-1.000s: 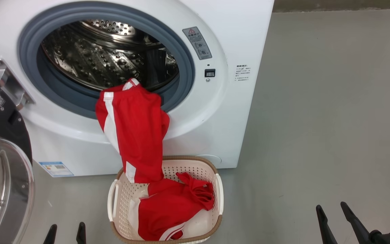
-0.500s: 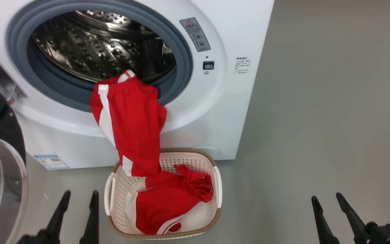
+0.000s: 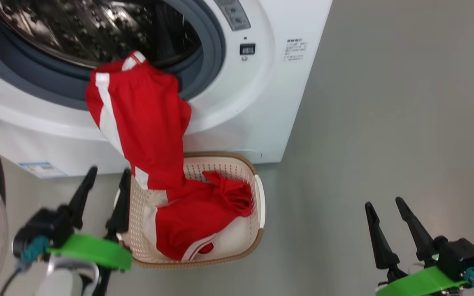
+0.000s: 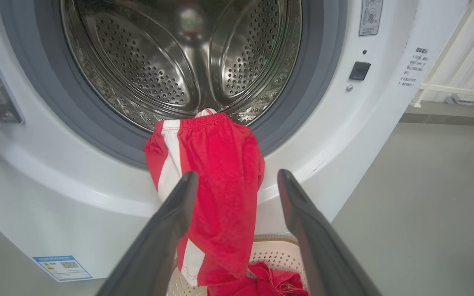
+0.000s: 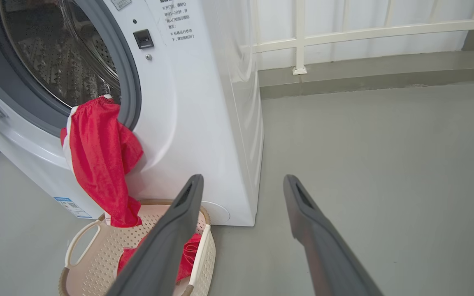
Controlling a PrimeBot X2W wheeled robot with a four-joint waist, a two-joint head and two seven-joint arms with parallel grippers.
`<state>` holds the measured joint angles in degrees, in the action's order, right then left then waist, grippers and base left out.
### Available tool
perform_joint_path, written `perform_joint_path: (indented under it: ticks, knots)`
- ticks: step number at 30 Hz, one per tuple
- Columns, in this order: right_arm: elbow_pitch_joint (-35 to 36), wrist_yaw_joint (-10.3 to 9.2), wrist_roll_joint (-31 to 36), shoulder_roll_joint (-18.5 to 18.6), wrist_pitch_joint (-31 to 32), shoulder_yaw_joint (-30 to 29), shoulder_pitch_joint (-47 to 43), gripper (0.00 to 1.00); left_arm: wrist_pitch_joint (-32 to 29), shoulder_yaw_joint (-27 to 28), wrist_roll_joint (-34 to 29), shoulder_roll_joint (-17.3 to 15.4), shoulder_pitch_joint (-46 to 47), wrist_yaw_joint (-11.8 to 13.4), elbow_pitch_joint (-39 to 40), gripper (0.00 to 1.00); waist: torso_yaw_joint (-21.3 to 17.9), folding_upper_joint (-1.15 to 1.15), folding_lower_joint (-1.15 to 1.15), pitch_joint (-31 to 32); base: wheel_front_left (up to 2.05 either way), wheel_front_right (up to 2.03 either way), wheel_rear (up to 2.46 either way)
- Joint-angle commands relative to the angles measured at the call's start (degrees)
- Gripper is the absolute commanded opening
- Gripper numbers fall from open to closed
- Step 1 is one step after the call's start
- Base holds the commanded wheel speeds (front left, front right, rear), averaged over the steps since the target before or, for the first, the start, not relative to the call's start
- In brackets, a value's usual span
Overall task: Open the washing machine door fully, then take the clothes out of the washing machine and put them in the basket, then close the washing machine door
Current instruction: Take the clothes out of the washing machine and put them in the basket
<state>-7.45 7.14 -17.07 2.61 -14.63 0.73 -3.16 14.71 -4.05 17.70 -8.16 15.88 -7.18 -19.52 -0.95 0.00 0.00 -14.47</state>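
**Grey floor (image 3: 364, 123), clothes (image 3: 138, 115) half out**

One garment is hanging from the washer (image 3: 270, 102) rim into the basket (image 3: 257, 197). The left gripper (image 3: 109, 170) and right gripper (image 3: 384, 202) are hovering, fingers apart. The left is best pinching high at the rim, then lifting clear.

The left hand (image 3: 110, 170) is at the lower left of the head view, its two dark fingers (image 3: 81, 197) spread wide, pointing up, empty. The right hand (image 3: 384, 202) at the lower right is also spread and empty. Each wrist carries a green collar (image 3: 93, 251). The left wrist is blurred, perhaps slightly tilted.
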Motion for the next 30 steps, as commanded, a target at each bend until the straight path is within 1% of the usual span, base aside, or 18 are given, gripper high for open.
perform_joint_path:
  ticks: [1,3,15,23,30]
  knots:
    - [1.1,0.35,0.5,0.4,-0.4,1.5,1.6,1.00,0.3,1.7,0.3,-1.7,1.9,-0.3,0.9,1.00,-0.4,0.00,0.00,-2.5,0.00,0.00,0.00]
    - [0.8,0.35,0.0,0.3,-0.4,2.0,3.0,1.00,0.3,0.5,1.3,-2.6,6.5,-0.3,-3.0,1.00,-0.5,0.00,0.00,-4.8,0.00,0.00,0.00]
    - [0.7,0.35,-1.7,0.3,-0.4,3.2,8.2,1.00,-0.5,-7.0,5.3,-6.2,25.5,-0.3,-18.4,1.00,-0.5,0.00,0.00,-13.4,0.00,0.00,0.00]
    - [1.0,0.35,-1.9,0.3,-0.4,3.3,10.4,1.00,-0.5,-10.8,7.2,-7.1,36.4,-0.3,-26.6,1.00,-0.6,0.00,0.00,-17.2,0.00,0.00,0.00]
    - [1.2,0.35,-2.2,0.3,-0.4,3.3,11.5,1.00,-0.6,-13.8,8.8,-7.3,42.9,-0.3,-31.6,1.00,-0.8,0.00,0.00,-19.3,0.00,0.00,0.00]
